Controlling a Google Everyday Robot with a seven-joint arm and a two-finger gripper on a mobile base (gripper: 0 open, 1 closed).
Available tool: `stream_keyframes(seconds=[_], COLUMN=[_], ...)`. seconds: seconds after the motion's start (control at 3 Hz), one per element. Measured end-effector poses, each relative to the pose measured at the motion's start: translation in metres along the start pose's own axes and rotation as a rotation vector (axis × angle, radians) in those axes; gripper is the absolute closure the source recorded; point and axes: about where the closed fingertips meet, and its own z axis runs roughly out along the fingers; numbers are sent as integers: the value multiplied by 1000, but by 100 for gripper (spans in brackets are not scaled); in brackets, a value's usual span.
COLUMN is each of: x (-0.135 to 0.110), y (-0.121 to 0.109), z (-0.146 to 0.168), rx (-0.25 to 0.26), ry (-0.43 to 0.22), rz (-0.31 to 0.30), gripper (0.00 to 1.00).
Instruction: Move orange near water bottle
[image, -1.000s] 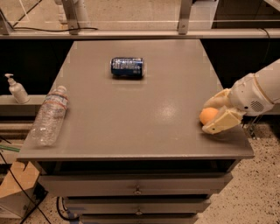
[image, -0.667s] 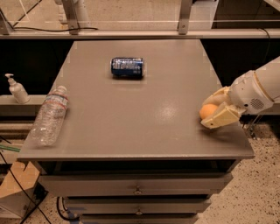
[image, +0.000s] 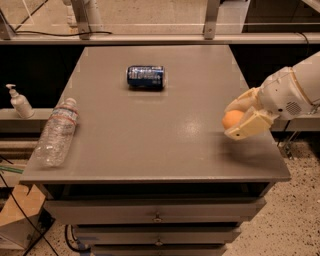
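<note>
Pincer (image: 236, 118) pinches the orange (image: 231, 120) above the tabletop's (image: 150, 137) right side. Leftmost, a pump bottle (image: 19, 101) stands off the tabletop; the water bottle (image: 56, 132) lies along its left edge, well apart from the orange; a can (image: 145, 77) lies farther back.

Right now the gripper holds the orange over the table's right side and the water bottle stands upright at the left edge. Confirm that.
One thing is wrong: in the camera view the water bottle lies on its side at the left edge, not upright. The rest is right: the gripper holds the orange over the table's right side.
</note>
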Motion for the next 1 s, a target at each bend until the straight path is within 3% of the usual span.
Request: stream_keyframes(seconds=[0.33,1.0], x=[-2,-91], y=[-1,1], z=[12,75], rx=[-26,-117], ry=[-41,-252], rz=[17,-106], gripper=[100,100])
